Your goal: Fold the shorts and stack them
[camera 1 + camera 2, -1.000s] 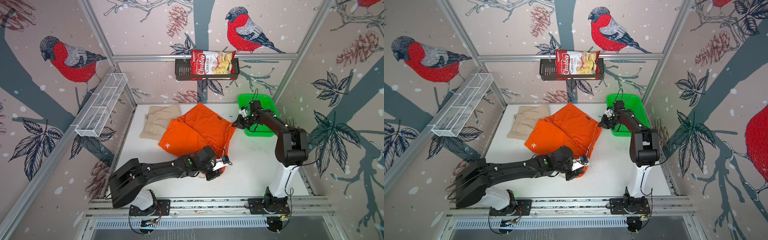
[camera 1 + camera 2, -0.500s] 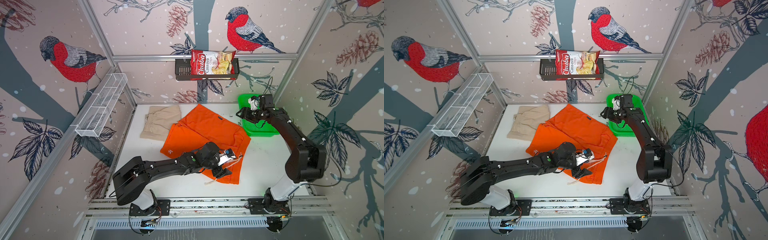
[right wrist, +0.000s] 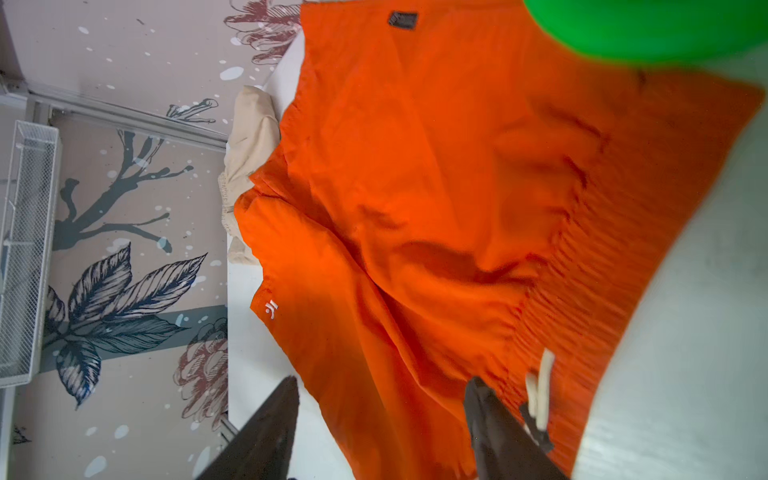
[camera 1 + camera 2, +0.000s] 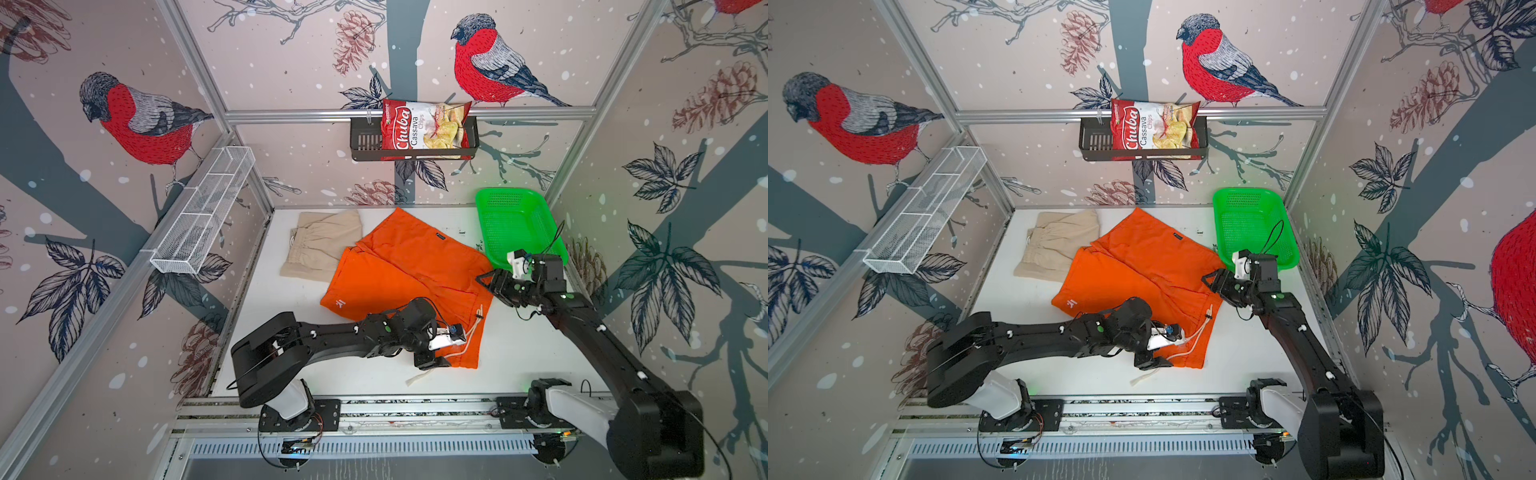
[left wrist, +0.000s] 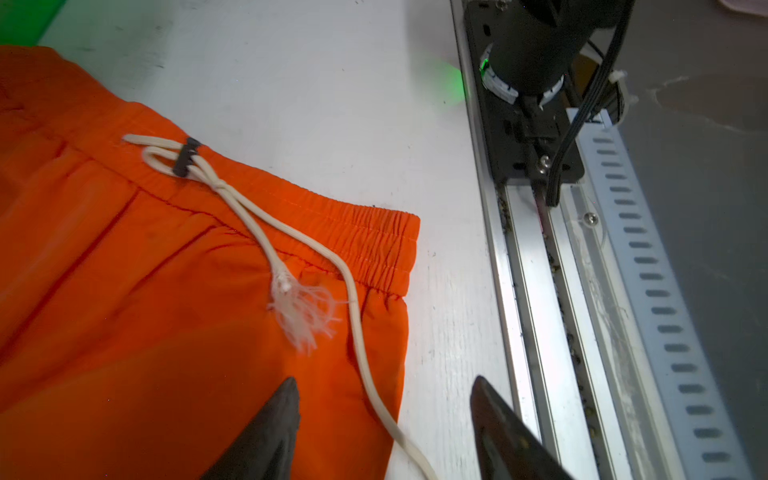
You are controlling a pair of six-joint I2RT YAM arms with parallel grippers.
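The orange shorts [image 4: 407,274] [image 4: 1133,274] lie spread flat in the middle of the white table, waistband toward the front right, with the white drawstring [image 5: 249,216] trailing off their near corner. The beige shorts [image 4: 324,245] [image 4: 1059,245] lie folded at the back left, and the orange leg overlaps their edge. My left gripper [image 4: 434,361] [image 5: 384,380] hovers open over the near waistband corner, holding nothing. My right gripper [image 4: 492,282] [image 3: 382,379] stands open and empty above the shorts' right edge, by the waistband.
A green mesh basket [image 4: 515,224] [image 3: 644,29] sits at the back right, just behind my right wrist. A chips bag [image 4: 424,129] fills a black shelf on the back wall. A white wire rack [image 4: 203,216] hangs on the left wall. The metal rail [image 4: 374,407] runs along the front edge.
Both grippers have opened and let go of the orange shorts, which went from bunched to spread flat. My right gripper has drawn back from beside the basket toward the front.
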